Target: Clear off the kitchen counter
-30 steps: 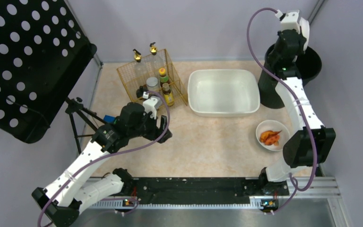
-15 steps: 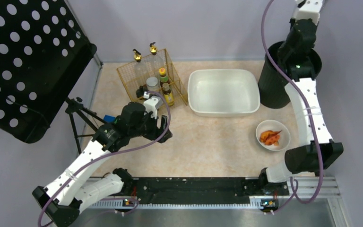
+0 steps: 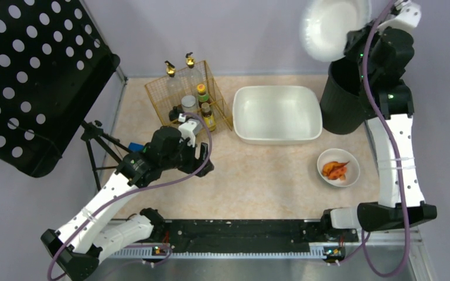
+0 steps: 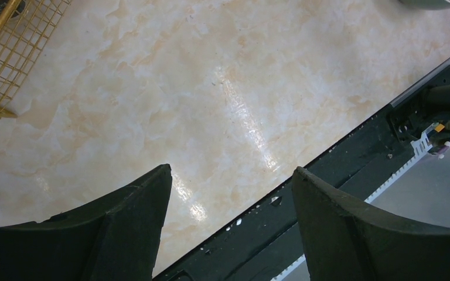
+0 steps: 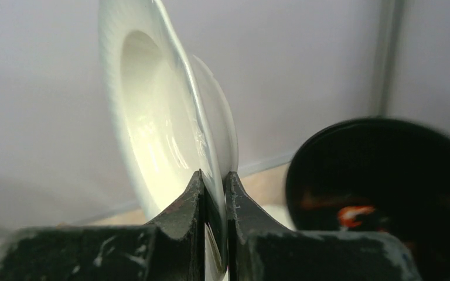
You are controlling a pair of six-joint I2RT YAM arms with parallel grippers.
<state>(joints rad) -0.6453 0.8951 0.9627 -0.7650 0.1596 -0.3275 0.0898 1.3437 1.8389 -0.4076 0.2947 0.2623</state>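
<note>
Right gripper (image 5: 214,193): you're pinching the plate (image 5: 152,123) rim between the jaws (likely slippery, breakable).
Left gripper (image 4: 229,228): spread, empty.

Over kitchen counter (image 4: 211,88), left end effector (image 4: 231,172) spread wide; wire basket (image 4: 6,52) top-left.

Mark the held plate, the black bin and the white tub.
plate (image 3: 333,26): top view, middle of its face
bin (image 3: 337,108): top view, outer wall
tub (image 3: 277,114): top view, bare floor
</note>
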